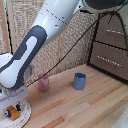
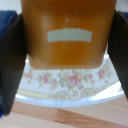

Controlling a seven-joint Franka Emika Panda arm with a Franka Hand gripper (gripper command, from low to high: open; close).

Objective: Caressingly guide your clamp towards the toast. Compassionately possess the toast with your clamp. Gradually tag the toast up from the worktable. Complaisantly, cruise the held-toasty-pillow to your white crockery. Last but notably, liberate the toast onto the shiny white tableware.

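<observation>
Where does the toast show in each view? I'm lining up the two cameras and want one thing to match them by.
Exterior view: the toast sits low at that view's left, between the fingers of the clamp, over the white crockery.
Wrist view: the toast fills the frame between the dark fingers.
Shared landmark: the white crockery beneath it.

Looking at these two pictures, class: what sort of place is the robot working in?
Probably a home-style dining or kitchen mock-up: a wooden plank worktable, a pink cup and a blue cup, a floral-rimmed white plate, and a dark drawer cabinet behind.
</observation>
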